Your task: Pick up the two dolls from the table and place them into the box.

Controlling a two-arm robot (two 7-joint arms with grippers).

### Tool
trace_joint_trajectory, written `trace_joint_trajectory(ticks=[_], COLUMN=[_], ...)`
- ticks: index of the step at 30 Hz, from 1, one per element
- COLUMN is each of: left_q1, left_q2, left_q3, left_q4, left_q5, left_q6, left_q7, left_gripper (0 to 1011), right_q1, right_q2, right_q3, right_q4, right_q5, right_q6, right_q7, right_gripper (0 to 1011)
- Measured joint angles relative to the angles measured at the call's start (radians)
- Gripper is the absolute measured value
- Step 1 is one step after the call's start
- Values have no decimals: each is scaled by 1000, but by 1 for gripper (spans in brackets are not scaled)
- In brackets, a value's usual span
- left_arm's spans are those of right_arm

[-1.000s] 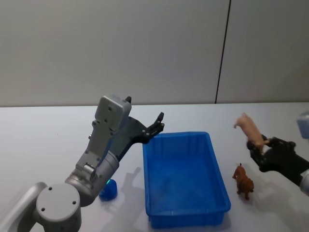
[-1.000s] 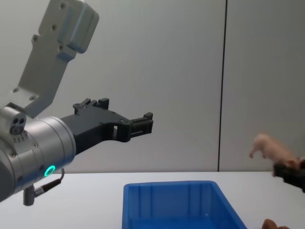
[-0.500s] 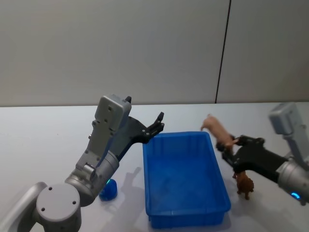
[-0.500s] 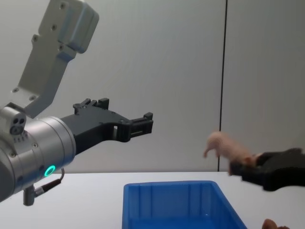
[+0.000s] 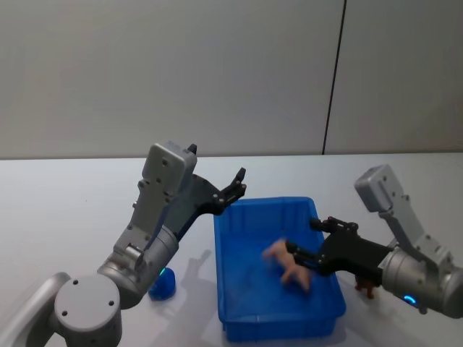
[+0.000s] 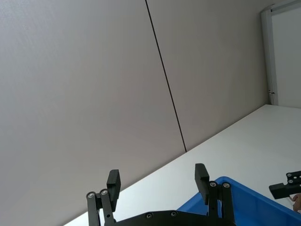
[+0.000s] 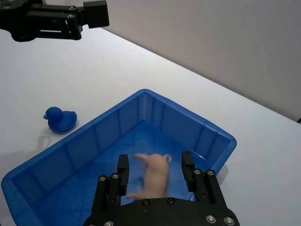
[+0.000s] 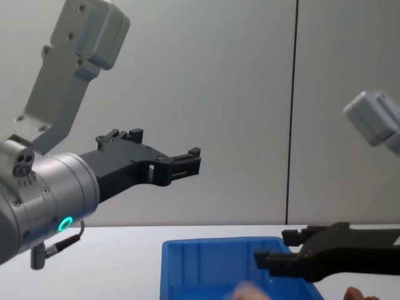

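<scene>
The pale pink doll (image 5: 289, 262) shows as a blur inside the blue box (image 5: 271, 203), just below my right gripper (image 5: 307, 242). That gripper is open and hangs over the box's right half. In the right wrist view the pink doll (image 7: 155, 182) sits between the spread fingers of the gripper (image 7: 155, 167), touching neither, above the box floor (image 7: 188, 113). The brown doll (image 5: 367, 290) stands on the white table (image 5: 72, 210) right of the box, mostly hidden by my right arm. My left gripper (image 5: 235, 186) is open and holds nothing, raised above the box's far left corner.
A small blue toy duck (image 5: 162, 283) lies on the table left of the box, under my left arm; the right wrist view shows the duck (image 7: 60, 119) too. A grey wall stands behind the table.
My right gripper carried the pink doll leftward from beside the box to over it, then opened. The doll dropped into the box. The left arm has not moved.
</scene>
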Motion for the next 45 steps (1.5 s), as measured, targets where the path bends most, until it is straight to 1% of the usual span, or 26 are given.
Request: trace_joint_trajectory(ticks=[2, 3, 4, 7, 8, 10, 12, 13, 17, 20, 22, 23, 26, 30, 36, 45], left_q1=[0, 0, 0, 0, 0, 0, 0, 0, 0, 0, 0, 0, 0, 0, 0, 0], left_q2=[0, 0, 0, 0, 0, 0, 0, 0, 0, 0, 0, 0, 0, 0, 0, 0], left_q3=[0, 0, 0, 0, 0, 0, 0, 0, 0, 0, 0, 0, 0, 0, 0, 0], left_q4=[0, 0, 0, 0, 0, 0, 0, 0, 0, 0, 0, 0, 0, 0, 0, 0], left_q5=[0, 0, 0, 0, 0, 0, 0, 0, 0, 0, 0, 0, 0, 0, 0, 0], left_q6=[0, 0, 0, 0, 0, 0, 0, 0, 0, 0, 0, 0, 0, 0, 0, 0], left_q7=[0, 0, 0, 0, 0, 0, 0, 0, 0, 0, 0, 0, 0, 0, 0, 0], left_gripper=[1001, 1001, 1001, 1001, 1001, 1001, 1001, 1001, 1001, 1001, 1001, 1001, 1001, 1001, 1001, 1001], right_q1=[4, 5, 5, 5, 4, 0, -7, -10, -33, -62, -74, -90, -108, -146, -186, -217], right_q2=[-4, -5, -6, -6, -5, -2, 4, 7, 24, 47, 57, 68, 82, 109, 135, 153], right_q3=[-4, -5, -5, -6, -5, -2, 4, 6, 19, 35, 41, 49, 58, 72, 85, 86], right_q4=[6, 8, 10, 10, 10, 7, -1, -4, -25, -50, -60, -72, -85, -109, -130, -131], right_q5=[-2, -3, -3, 0, 5, 12, 24, 29, 54, 87, 100, 111, 130, 161, 188, 199], right_q6=[2, 3, 3, 4, 4, 4, 3, 3, 2, 2, 2, 2, 5, 15, 35, 63], right_q7=[1, 0, -3, -13, -22, -34, -53, -61, -95, -134, -148, -161, -179, -208, -228, -225], right_gripper=[715, 735, 791, 844, 898, 927, 989, 1000, 1001, 1001, 1001, 1001, 1001, 1001, 1001, 1001])
